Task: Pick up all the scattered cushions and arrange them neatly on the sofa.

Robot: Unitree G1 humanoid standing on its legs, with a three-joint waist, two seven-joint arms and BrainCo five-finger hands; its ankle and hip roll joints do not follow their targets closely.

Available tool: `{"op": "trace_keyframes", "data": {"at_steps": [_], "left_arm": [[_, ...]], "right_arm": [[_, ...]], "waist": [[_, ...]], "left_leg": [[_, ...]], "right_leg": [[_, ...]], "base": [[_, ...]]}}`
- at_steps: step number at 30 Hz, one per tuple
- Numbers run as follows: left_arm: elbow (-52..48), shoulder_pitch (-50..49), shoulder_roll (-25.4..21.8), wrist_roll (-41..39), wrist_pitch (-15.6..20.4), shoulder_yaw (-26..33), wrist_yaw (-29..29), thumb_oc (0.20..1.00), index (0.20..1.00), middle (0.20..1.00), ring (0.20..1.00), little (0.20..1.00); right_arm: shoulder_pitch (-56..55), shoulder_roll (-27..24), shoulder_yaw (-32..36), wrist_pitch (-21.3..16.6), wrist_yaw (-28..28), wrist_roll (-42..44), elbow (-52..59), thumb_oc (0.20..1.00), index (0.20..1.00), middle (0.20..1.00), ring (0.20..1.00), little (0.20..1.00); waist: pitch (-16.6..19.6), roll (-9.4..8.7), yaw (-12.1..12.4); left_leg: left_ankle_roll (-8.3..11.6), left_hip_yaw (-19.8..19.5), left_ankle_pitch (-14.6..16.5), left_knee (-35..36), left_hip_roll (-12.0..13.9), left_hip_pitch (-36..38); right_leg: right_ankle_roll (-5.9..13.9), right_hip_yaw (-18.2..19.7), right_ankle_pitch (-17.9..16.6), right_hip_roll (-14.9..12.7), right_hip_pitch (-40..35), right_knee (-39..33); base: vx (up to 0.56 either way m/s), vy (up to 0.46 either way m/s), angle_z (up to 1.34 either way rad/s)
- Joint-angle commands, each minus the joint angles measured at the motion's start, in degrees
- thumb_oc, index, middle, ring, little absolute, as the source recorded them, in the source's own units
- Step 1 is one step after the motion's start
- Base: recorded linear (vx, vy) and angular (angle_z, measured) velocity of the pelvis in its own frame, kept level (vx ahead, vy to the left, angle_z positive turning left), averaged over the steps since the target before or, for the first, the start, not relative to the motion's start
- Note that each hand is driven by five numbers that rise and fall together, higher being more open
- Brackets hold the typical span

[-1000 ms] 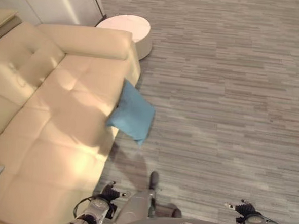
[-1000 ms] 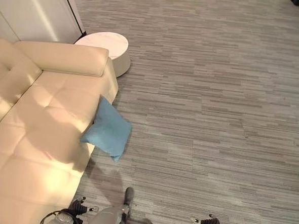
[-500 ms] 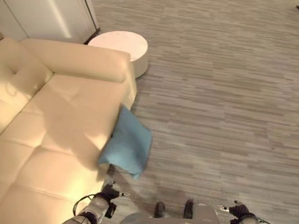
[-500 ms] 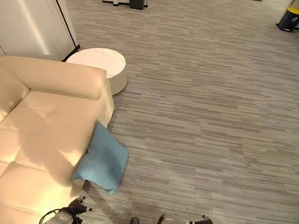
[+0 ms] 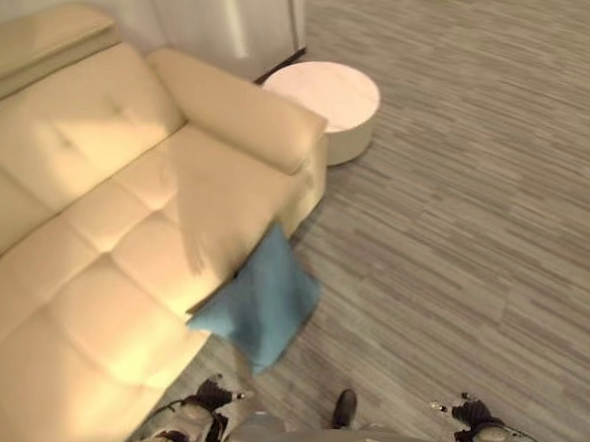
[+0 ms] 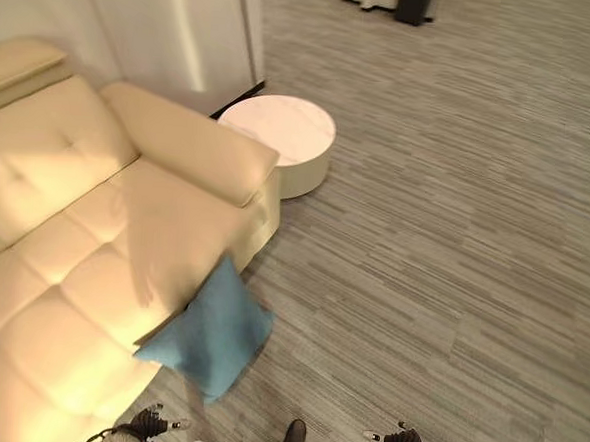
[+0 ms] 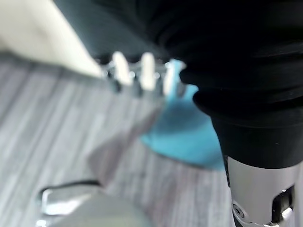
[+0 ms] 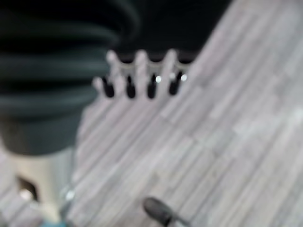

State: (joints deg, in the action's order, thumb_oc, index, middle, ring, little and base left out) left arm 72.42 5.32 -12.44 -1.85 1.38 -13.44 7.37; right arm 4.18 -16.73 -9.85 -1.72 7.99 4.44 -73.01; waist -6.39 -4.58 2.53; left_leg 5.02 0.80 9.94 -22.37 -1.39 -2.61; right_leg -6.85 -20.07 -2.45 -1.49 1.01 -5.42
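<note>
Over on the left sits the cream sofa, and leaning against its front edge, lower corner down on the grey floor, is the blue cushion — its long axis runs diagonally, from the seat edge down toward the robot. Just below it comes the left hand, low at the robot's side, and this is clearly the nearer hand: the cushion lies just ahead of it and slightly to the right. In the left wrist view the fingers hang straight and slightly apart, holding nothing, with the cushion's blue cloth visible past them. Beyond the sofa's arm stands a round white side table, well clear of the action. Further right, the right hand hangs over bare floor, well apart from the cushion — its fingers likewise straight, spread a little, empty. The pickup looks like a forward reach for the left hand.
</note>
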Motion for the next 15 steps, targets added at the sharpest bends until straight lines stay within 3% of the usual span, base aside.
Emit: {"op": "trace_keyframes", "data": {"at_steps": [1, 4, 8, 9, 10, 11, 12, 15], "left_arm": [[-0.9, 1.2, -0.6, -1.1, 0.3, -2.2, 0.0, 1.0, 1.0, 1.0, 1.0, 1.0], [-0.9, 0.7, -0.8, -0.9, 0.1, -1.7, -0.3, 1.0, 1.0, 1.0, 1.0, 1.0], [-0.4, -0.2, -1.2, -1.4, 0.1, -0.4, -0.4, 1.0, 1.0, 1.0, 1.0, 1.0], [-0.3, -0.3, -1.4, -1.6, 0.1, -0.2, -0.4, 1.0, 1.0, 1.0, 1.0, 1.0], [-0.7, 0.0, -1.8, -1.9, 0.1, -0.2, -0.5, 1.0, 1.0, 1.0, 1.0, 1.0], [-0.8, 0.6, -2.3, -1.0, 0.5, -1.5, -0.6, 1.0, 1.0, 1.0, 1.0, 1.0], [-0.8, 0.6, -2.3, -1.0, 0.5, -1.5, -0.6, 1.0, 1.0, 1.0, 1.0, 1.0], [-0.9, 0.6, -2.4, -1.7, 0.7, -1.3, -0.4, 1.0, 1.0, 1.0, 1.0, 1.0]], "right_arm": [[-0.9, -2.7, 1.0, -0.7, 0.2, 2.2, -1.1, 1.0, 1.0, 1.0, 1.0, 1.0], [-1.2, -2.4, 1.3, -0.7, 0.4, 1.8, -1.2, 1.0, 1.0, 1.0, 1.0, 1.0], [-0.6, -1.9, 0.6, -0.8, 0.4, 0.5, -0.9, 1.0, 1.0, 1.0, 1.0, 1.0], [0.2, -1.8, 0.3, -0.9, 0.3, -0.1, -0.4, 1.0, 1.0, 1.0, 1.0, 1.0], [0.6, -1.7, 0.1, -1.0, 0.3, 0.1, 0.2, 1.0, 1.0, 1.0, 1.0, 1.0], [1.2, -1.3, -0.8, -1.2, -0.1, 0.5, 0.6, 1.0, 1.0, 1.0, 1.0, 1.0], [1.2, -1.4, -0.8, -1.2, -0.1, 0.5, 0.6, 1.0, 1.0, 1.0, 1.0, 1.0], [1.7, -1.3, -1.7, -1.1, -0.2, 0.3, 0.7, 1.0, 1.0, 1.0, 1.0, 1.0]], "waist": [[0.8, 2.02, -1.4], [0.7, 2.53, -1.7], [0.6, 2.8, -0.5], [-0.5, 3.27, -0.1], [-1.1, 3.68, -0.4], [-1.7, 4.06, -1.7], [-1.8, 4.05, -1.7], [-1.8, 4.07, -2.4]], "left_leg": [[-1.08, 3.8, -8.4, 16.0, 2.7, -1.6], [-1.88, 8.6, -10.2, 17.5, 0.9, -3.4], [-3.47, 7.0, -9.1, 19.0, -0.1, -1.7], [-5.19, 5.6, -8.3, 20.0, -0.9, 0.0], [-5.75, 4.8, -8.4, 20.5, -1.0, 0.5], [-5.81, 1.2, -7.8, 20.5, -1.1, 1.9], [-5.8, 1.2, -7.7, 20.5, -1.1, 2.1], [-5.17, -2.2, -6.3, 20.2, -1.8, 4.0]], "right_leg": [[13.07, 5.7, 2.5, -2.3, 0.2, 5.8], [12.67, 2.8, 4.7, -2.1, -0.5, 8.0], [13.45, 2.2, 5.9, -3.7, 0.0, 13.8], [14.93, 2.7, 3.1, -6.7, 3.2, 23.7], [15.01, 3.6, 1.6, -7.2, 5.4, 28.8], [14.12, 10.7, 1.8, -3.7, 9.6, 30.2], [14.11, 10.7, 1.9, -3.7, 9.6, 30.2], [14.26, 16.0, 1.0, -3.1, 12.0, 21.4]], "base": [[0.13, -0.058, 1.61], [0.19, -0.022, 0.7], [0.2, 0.121, 0.21], [0.27, 0.233, 0.27], [0.35, 0.2, 0.75], [0.2, 0.064, 0.98], [0.29, -0.037, 0.99], [0.23, -0.107, 0.88]]}}
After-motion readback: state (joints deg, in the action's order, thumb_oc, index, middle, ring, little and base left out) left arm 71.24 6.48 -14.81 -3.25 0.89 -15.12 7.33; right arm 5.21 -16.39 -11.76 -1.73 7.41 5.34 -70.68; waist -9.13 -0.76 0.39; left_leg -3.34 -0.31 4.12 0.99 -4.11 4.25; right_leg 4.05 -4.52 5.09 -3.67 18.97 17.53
